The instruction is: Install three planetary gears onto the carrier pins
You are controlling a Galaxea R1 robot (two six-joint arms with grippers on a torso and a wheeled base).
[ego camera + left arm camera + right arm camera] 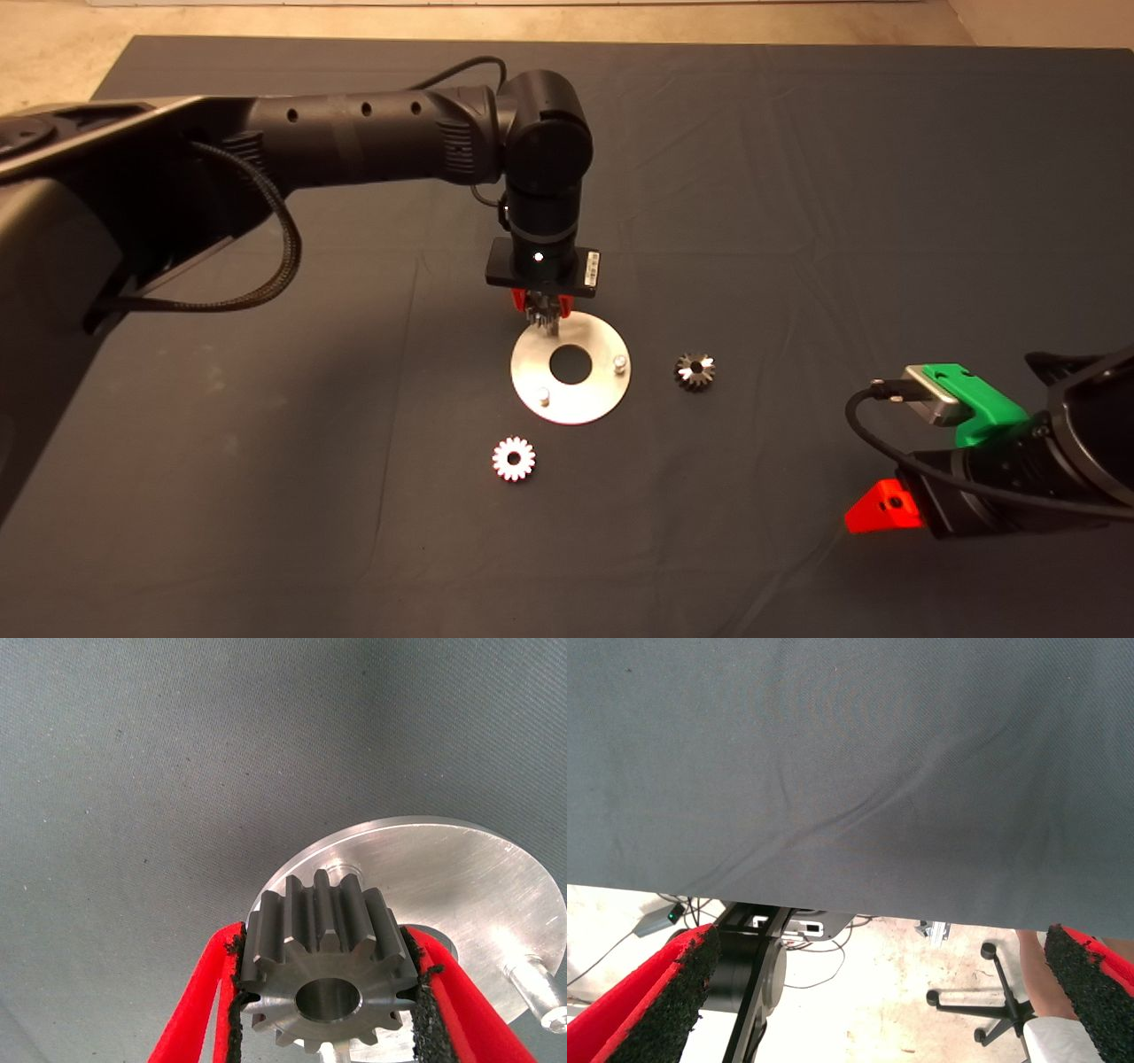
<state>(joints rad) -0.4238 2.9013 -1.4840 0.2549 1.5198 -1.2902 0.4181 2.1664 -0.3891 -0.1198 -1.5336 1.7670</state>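
My left gripper (540,309) is shut on a dark planetary gear (330,964), holding it just above the far rim of the silver carrier plate (598,390), over the far carrier pin, which is mostly hidden under the gear. Two other carrier pins stand bare on the plate: one at the right (620,362) and one at the near left (544,398). A bright planetary gear (514,459) lies on the mat in front of the plate. A dark planetary gear (695,370) lies to the plate's right. My right gripper (873,514) waits open at the lower right.
The dark mat (266,443) covers the table. In the right wrist view, past the mat's edge, an office chair base (983,1010), cables and part of a person's leg (1036,974) show on the floor.
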